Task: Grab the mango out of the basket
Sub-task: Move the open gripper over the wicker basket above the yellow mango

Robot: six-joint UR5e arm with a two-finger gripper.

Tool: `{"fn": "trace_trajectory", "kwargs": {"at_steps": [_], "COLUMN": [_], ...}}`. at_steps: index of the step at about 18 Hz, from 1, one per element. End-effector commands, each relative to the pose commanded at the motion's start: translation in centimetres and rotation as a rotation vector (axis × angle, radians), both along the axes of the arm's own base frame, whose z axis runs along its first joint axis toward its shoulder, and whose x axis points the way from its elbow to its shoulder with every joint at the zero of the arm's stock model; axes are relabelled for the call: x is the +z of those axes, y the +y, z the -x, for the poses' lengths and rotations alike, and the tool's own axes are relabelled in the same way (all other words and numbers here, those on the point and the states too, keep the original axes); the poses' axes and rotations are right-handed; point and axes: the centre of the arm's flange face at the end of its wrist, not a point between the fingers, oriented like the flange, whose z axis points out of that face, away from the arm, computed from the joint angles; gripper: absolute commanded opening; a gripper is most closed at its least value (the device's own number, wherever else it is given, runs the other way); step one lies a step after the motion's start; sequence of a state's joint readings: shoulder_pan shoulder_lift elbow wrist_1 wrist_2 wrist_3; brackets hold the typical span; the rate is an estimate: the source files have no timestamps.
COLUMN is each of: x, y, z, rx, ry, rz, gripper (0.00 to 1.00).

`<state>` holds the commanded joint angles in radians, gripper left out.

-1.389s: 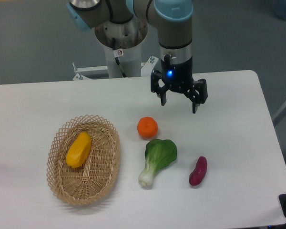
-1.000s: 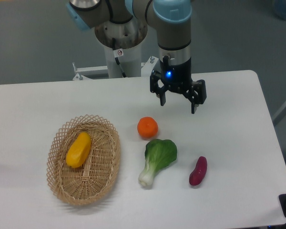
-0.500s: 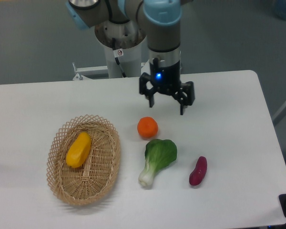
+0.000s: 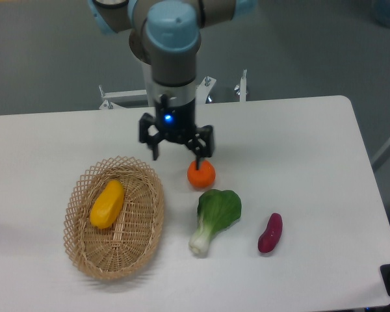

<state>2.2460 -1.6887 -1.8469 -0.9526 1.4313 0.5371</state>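
Nearest the camera, the basket (image 4: 114, 224) sits on the left part of the white tabletop (image 4: 312, 195) — an oval of light tan wicker with an openwork looped rim. The mango (image 4: 108, 203) lies inside it, in the upper left part of the woven floor, its long axis running diagonally from lower left to upper right. It is smooth and yellow-orange, and nothing touches it but the basket.

To the right of the basket, at about the same depth, a green leafy vegetable (image 4: 216, 218) lies with its pale stem end pointing toward the camera and its leaves toward the back. Farther right, apart from it, is a purple sweet potato (image 4: 270, 233), tilted slightly from upright in the view.

Just behind the leafy vegetable sits a round orange (image 4: 201, 173), close to the leaves and well clear of the basket's rim.

Behind that, the claw (image 4: 176, 151) hangs above the tabletop with its 2 fingers spread apart and nothing between them. One dark fingertip points down near the basket's far rim; the other overlaps the top of the orange in this view, but it does not touch the fruit. A small blue light glows on the claw's body — above it rises the grey and pale blue arm (image 4: 173, 45).
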Motion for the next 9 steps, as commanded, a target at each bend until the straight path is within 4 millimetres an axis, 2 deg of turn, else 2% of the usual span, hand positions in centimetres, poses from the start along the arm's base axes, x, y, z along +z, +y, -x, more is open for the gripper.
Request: {"fn": "trace_trajectory", "kwargs": {"at_steps": [4, 7, 9], "x": [-4.4, -5.7, -7.2], "y": [2.7, 4.2, 4.9], "z": [-2.2, -3.7, -4.4], "rx": [0.01, 0.014, 0.003], "ry": [-0.054, -0.049, -0.061], "rz": [0.051, 0.029, 0.049], "gripper": [1.0, 1.0, 1.0]}}
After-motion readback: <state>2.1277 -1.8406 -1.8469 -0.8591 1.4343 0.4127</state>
